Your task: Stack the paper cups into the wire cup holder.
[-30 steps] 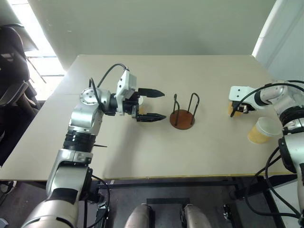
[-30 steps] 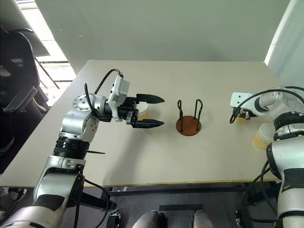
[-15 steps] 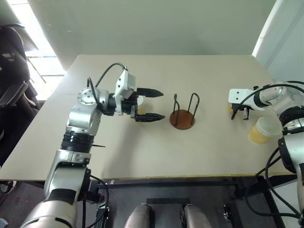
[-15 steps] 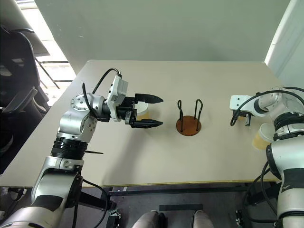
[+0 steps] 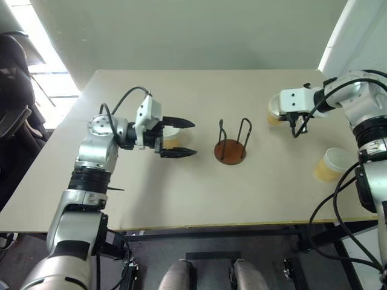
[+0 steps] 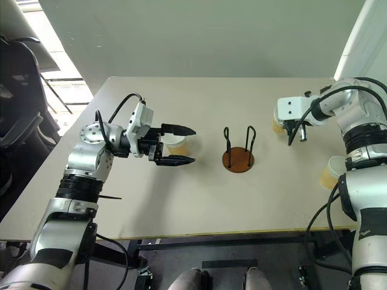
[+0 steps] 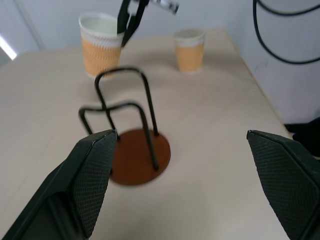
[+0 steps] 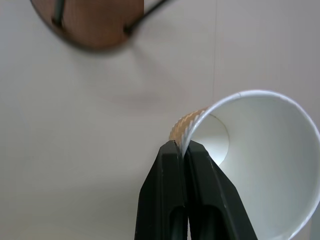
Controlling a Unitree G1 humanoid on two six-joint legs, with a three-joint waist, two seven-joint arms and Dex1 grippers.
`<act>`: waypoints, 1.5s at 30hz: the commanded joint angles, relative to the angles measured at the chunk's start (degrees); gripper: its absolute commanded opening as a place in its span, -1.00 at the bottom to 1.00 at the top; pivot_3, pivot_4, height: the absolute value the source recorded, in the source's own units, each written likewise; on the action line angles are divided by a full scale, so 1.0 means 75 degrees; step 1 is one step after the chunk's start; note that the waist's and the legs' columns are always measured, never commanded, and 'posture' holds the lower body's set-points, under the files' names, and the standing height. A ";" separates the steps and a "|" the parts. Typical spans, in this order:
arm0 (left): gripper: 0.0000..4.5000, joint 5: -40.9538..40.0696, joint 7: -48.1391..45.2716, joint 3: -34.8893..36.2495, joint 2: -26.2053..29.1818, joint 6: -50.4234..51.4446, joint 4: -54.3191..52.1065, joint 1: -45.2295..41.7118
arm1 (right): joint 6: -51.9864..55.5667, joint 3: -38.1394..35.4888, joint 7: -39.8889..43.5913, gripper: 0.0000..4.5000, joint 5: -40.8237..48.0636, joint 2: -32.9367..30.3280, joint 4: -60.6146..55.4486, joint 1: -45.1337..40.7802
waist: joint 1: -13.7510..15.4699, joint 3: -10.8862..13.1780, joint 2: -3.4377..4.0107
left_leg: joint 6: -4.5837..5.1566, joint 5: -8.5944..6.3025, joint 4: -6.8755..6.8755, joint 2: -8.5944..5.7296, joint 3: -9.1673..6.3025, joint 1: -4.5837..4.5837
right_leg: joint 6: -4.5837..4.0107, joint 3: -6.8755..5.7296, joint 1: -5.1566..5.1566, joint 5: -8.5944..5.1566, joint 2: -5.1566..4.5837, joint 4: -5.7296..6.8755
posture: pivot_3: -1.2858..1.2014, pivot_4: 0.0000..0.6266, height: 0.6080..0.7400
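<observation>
A beige table [image 5: 199, 181] is seen from above, with the wire cup holder [image 5: 230, 145] standing upright near its middle on a reddish-brown disc base; nothing is seated between its black loops.

The right pincer [image 8: 183, 150] is clamped on the rim of one paper cup [image 8: 260, 160], one black finger inside the white wall and one outside, pressed together on the thin edge. In the head views this held cup [image 5: 275, 110] is seen beside the white wrist housing, to the right of the holder and further back on the table (whether its base touches the table cannot be told). In the right wrist view the holder's base is visible beyond the cup.

The left pincer [image 5: 179, 138] is held with its fingers wide apart, gripping nothing, pointing toward the holder from its left. A second paper cup [image 6: 176, 142] stands upright on the table just behind these spread fingers.

A third paper cup [image 5: 329, 166] stands upright near the table's right edge, well apart from the holder, below the right arm.
</observation>
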 commanded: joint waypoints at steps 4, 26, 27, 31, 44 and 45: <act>1.00 0.0063 -0.0332 0.0100 0.0002 -0.0260 0.0389 -0.0367 | 0.0415 -0.0225 0.0342 -0.99 0.0392 -0.0071 -0.1031 -0.0238 | 0.0047 0.0000 0.0000 | 0.0003 -0.0001 0.0001 -0.0002 -0.0006 -0.0014 | -0.0003 -0.0004 -0.0004 -0.0002 -0.0002 -0.0008 | 0.03 -0.52 1.00; 1.00 -0.0243 -0.0978 -0.0135 -0.0249 -0.0379 0.1141 -0.0821 | 0.3679 -0.0442 0.2058 -0.99 0.2094 0.0030 -0.5049 0.0236 | -0.0006 0.0000 0.0000 | 0.0000 0.0001 0.0004 0.0000 -0.0007 -0.0015 | -0.0011 -0.0004 -0.0015 -0.0007 0.0006 0.0001 | 0.03 -0.52 1.00; 1.00 -0.0301 -0.0978 -0.0128 -0.0238 -0.0285 0.1172 -0.0846 | 0.3708 -0.0418 0.2039 -0.99 0.2107 0.0067 -0.5097 0.0277 | -0.0006 0.0000 0.0000 | 0.0000 0.0002 0.0004 0.0000 -0.0007 -0.0014 | -0.0011 -0.0004 -0.0015 -0.0008 0.0006 0.0002 | 0.03 -0.52 1.00; 1.00 -0.0721 -0.0978 -0.0101 -0.0201 -0.0245 0.1066 -0.0711 | 0.3754 -0.0331 0.2014 -0.99 0.2147 0.0199 -0.5231 0.0460 | -0.0006 0.0000 0.0000 | 0.0001 0.0005 0.0009 0.0000 -0.0007 -0.0014 | -0.0011 -0.0003 -0.0015 -0.0007 0.0006 0.0004 | 0.03 -0.52 1.00; 1.00 -0.1111 -0.0978 -0.0333 0.0086 -0.0345 0.0975 -0.0441 | 0.3255 0.0091 0.2108 -0.99 0.1960 0.0448 -0.4739 0.0558 | -0.0006 0.0000 0.0000 | 0.0000 0.0014 0.0012 -0.0001 -0.0007 -0.0013 | -0.0011 -0.0003 -0.0015 -0.0007 0.0007 0.0009 | 0.03 -0.52 1.00; 1.00 -0.1119 -0.0978 -0.0341 0.0095 -0.0354 0.0984 -0.0441 | 0.3215 0.0114 0.2128 -0.99 0.1953 0.0452 -0.4699 0.0546 | -0.0006 0.0000 0.0000 | 0.0001 0.0015 0.0012 -0.0001 -0.0007 -0.0014 | -0.0011 -0.0003 -0.0015 -0.0007 0.0007 0.0009 | 0.03 -0.52 1.00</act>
